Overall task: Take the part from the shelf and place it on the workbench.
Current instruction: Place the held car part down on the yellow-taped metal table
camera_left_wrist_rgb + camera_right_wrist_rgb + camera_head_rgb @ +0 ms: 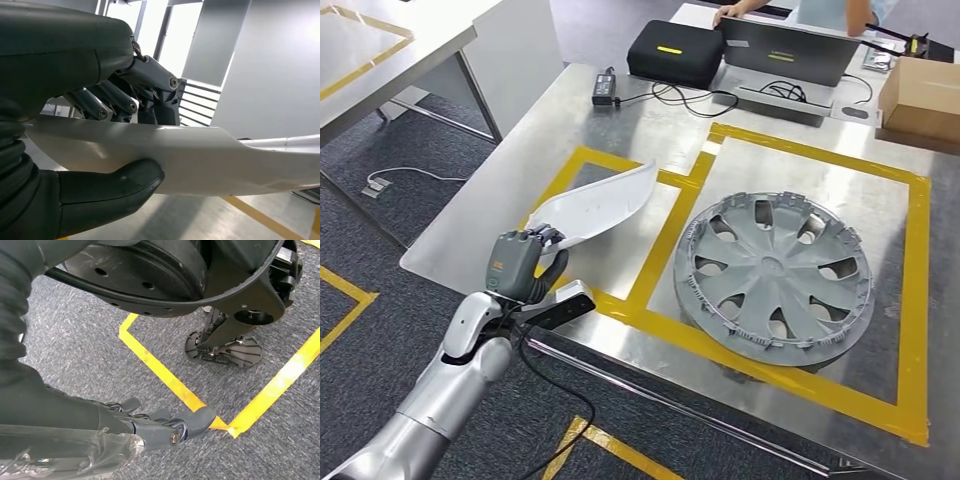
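Workbench is a steel-topped table spanning most of the head view, marked with yellow tape into two outlined boxes. Hubcap, grey with spokes, lies flat inside the right box. Laptop sits open at the far edge, a person's hand just behind it. Cardboard box sits far right. Black case with a yellow stripe sits left of the laptop; a black power brick lies just left of the case, its cable running right along the table.

White part, long, curved and blade-shaped, is over the left taped box, its far tip pointing right and away, its near end at the table's near-left edge. Cannot tell from the head view whether it touches the surface.

Left hand grips the near end of the part. The left wrist view confirms it: the thumb presses one face of the part and the fingers wrap the opposite face.

Right hand hangs low over grey carpet crossed by yellow floor tape. Its fingers are extended and hold nothing, with clear plastic film wrapped on the hand body.
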Robot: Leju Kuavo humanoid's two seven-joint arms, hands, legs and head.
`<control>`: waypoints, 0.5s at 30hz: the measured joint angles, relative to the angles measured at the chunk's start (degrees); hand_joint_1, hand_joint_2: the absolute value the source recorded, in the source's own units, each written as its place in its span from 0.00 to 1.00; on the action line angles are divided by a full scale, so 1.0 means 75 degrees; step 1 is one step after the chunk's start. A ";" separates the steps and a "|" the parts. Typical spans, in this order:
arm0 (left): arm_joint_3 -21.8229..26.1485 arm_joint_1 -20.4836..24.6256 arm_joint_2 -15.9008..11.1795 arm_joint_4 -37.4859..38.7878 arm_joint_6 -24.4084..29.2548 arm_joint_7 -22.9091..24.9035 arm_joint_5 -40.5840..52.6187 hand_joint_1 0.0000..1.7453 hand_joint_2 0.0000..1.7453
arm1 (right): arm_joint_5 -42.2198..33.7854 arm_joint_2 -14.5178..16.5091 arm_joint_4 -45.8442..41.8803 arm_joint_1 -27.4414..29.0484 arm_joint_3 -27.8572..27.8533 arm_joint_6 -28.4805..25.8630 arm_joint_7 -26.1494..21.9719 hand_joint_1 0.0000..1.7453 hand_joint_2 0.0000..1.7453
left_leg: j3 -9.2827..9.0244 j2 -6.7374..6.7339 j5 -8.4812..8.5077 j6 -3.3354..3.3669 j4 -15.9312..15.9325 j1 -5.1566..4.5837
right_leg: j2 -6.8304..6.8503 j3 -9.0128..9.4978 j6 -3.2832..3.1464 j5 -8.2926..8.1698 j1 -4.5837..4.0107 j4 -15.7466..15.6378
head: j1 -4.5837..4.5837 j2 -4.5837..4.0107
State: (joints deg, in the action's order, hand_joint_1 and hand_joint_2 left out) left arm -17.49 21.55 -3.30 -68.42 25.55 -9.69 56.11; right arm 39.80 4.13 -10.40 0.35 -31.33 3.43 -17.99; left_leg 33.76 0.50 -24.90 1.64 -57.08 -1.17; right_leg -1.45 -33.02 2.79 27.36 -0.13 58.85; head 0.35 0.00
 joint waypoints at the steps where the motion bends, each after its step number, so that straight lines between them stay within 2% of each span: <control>1: 0.0013 0.0023 0.0000 0.0015 0.0005 0.0080 0.0084 1.00 1.00 | 0.0007 0.0001 0.0000 -0.0004 -0.0006 0.0000 0.0004 0.00 1.00 | -0.0002 -0.0001 0.0016 0.0004 0.0001 0.0000 | -0.0013 -0.0004 -0.0004 0.0000 0.0002 -0.0004 | 0.0001 0.0000; 4: 0.0042 0.0131 0.0000 0.0107 0.0009 0.0401 0.0441 1.00 1.00 | 0.0041 0.0001 0.0000 -0.0016 -0.0034 0.0002 0.0022 0.00 1.00 | -0.0007 -0.0004 0.0046 0.0007 0.0020 0.0002 | -0.0033 -0.0016 -0.0053 0.0004 -0.0004 -0.0007 | -0.0001 0.0000; 6: 0.0052 0.0265 0.0001 0.0255 -0.0002 0.0616 0.0718 1.00 1.00 | 0.0077 0.0001 0.0000 -0.0027 -0.0047 0.0003 0.0031 0.00 1.00 | -0.0020 -0.0005 0.0038 -0.0001 0.0070 0.0007 | -0.0031 -0.0021 -0.0133 0.0009 -0.0024 -0.0006 | 0.0002 0.0000; 8: 0.0053 0.0474 0.0007 0.0506 -0.0034 0.0837 0.1028 1.00 1.00 | 0.0127 0.0001 0.0000 -0.0043 -0.0051 0.0003 0.0039 0.00 1.00 | -0.0032 -0.0005 0.0031 -0.0067 0.0114 0.0018 | -0.0023 -0.0022 -0.0202 0.0007 -0.0044 -0.0006 | 0.0004 0.0000; 11: 0.0048 0.0801 0.0017 0.0916 -0.0071 0.1070 0.1341 1.00 1.00 | 0.0180 0.0001 -0.0001 -0.0061 -0.0052 0.0004 0.0044 0.00 1.00 | -0.0034 -0.0005 0.0045 -0.0214 0.0129 0.0032 | -0.0018 -0.0018 -0.0245 -0.0007 -0.0057 -0.0005 | 0.0005 0.0000; 15: 0.0044 0.1045 0.0044 0.1244 -0.0076 0.1135 0.1426 1.00 1.00 | 0.0189 0.0001 -0.0003 -0.0070 -0.0052 0.0004 0.0044 0.00 1.00 | -0.0039 -0.0005 0.0060 -0.0264 0.0129 0.0031 | -0.0017 -0.0001 -0.0268 -0.0029 -0.0056 -0.0011 | 0.0007 0.0000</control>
State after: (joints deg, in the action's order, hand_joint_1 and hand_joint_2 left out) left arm -17.16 29.38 -2.97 -59.09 24.98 -1.17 66.81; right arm 41.22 4.13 -10.43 -0.17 -31.71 3.46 -17.66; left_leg 33.47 0.46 -24.45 -0.34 -56.11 -0.94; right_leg -1.58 -33.02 0.77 27.14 -0.56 58.77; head 0.40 0.00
